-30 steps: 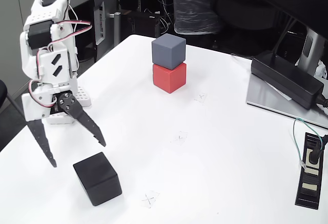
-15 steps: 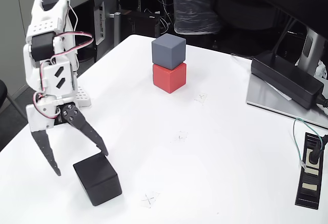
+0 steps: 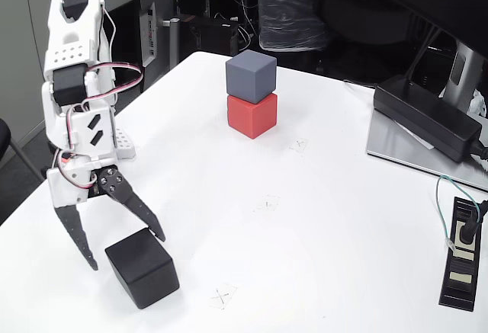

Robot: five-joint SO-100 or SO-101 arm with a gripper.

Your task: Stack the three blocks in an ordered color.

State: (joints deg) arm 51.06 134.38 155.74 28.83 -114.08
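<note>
A: Where's the black block (image 3: 142,267)?

B: Near the front left corner of the table (image 3: 320,219), standing flat, turned a little off square to the table edges. The grey block (image 3: 251,75) sits on the red block (image 3: 252,114) toward the back edge, well apart from it.

A: Gripper (image 3: 123,250)?

B: Spread wide, nothing held. It hangs over the black block's left upper side; one finger (image 3: 145,212) ends just at the block's back top edge, the other lies off its left side. Can't tell whether either finger touches.

A: How will it handle?

B: My guess: light, rigid, matte, so fair friction and no give. Flat faces, sharp edges. Probably not fragile.

A: Where to grip?

B: Two opposite side faces, about mid-height, fingers square to them. Since the block is rotated, the wrist likely needs to match that angle; pinching across corners would twist it out.

A: Risk?

B: A finger landing on top and shoving it instead of straddling it.
</note>
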